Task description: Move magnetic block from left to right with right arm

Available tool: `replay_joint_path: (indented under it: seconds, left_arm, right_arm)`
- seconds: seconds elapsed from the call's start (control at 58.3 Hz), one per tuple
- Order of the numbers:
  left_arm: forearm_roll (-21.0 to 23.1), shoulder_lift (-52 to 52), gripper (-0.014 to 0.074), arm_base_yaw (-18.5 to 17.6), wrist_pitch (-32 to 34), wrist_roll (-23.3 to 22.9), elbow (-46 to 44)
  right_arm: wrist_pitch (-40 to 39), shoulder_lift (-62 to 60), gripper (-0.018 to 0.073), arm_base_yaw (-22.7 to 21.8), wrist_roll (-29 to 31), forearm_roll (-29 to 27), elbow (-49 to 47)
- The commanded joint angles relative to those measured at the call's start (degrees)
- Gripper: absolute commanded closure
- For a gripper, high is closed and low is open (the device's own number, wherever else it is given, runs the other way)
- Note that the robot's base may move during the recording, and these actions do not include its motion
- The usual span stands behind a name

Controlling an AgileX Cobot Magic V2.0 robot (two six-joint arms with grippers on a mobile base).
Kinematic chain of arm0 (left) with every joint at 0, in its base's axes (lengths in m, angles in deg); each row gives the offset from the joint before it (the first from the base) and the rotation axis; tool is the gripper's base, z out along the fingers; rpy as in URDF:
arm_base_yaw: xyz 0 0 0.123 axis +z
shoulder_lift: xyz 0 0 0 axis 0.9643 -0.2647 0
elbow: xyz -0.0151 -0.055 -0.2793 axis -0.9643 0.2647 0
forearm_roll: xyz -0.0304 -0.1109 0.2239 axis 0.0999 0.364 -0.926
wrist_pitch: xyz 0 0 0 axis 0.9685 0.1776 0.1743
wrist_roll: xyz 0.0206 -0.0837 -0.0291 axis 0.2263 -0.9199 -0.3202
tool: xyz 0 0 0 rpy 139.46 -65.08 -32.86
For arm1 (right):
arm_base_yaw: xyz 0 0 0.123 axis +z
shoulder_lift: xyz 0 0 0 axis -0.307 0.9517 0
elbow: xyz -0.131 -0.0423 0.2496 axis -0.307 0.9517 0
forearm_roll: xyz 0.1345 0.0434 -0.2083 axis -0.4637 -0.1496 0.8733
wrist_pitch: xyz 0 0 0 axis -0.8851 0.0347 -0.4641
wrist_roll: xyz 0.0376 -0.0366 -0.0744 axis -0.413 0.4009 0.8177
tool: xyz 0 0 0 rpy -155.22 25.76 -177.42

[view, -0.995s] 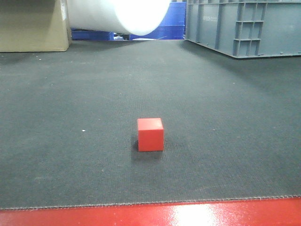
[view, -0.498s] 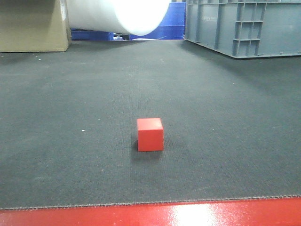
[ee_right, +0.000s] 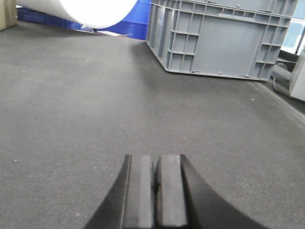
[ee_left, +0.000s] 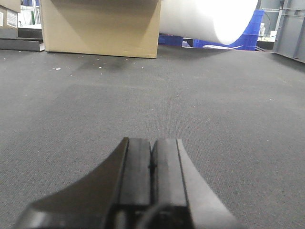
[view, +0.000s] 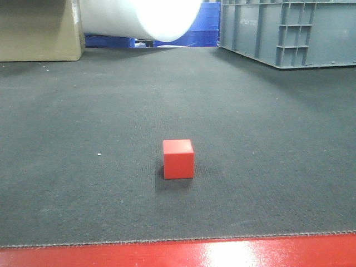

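Red magnetic block [view: 178,159] alone on mat, left claw [ee_left: 151,157] pressed together, right claw [ee_right: 155,174] pressed together, both empty

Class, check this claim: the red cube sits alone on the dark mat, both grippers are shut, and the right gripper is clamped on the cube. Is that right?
Not quite. The right gripper is shut, but on nothing: the right wrist view shows its fingers pressed together over bare mat. The red cube does sit alone, untouched, in the front-facing view, and the left gripper is shut too.
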Motion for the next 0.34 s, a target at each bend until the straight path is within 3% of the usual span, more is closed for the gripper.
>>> replay_joint_path:
  seconds: [0.0,0.326]
  left_arm:
    - [0.2,0.3,0.0713,0.0,4.5,-0.1,0.4]
    - [0.2,0.3,0.0713,0.0,4.5,-0.1,0.4]
  right_arm:
    - [-5.1,-1.2,0.0508,-0.3,0.1,0.0,0.1]
    - [-5.1,-1.2,0.0508,-0.3,0.1,0.0,0.1]
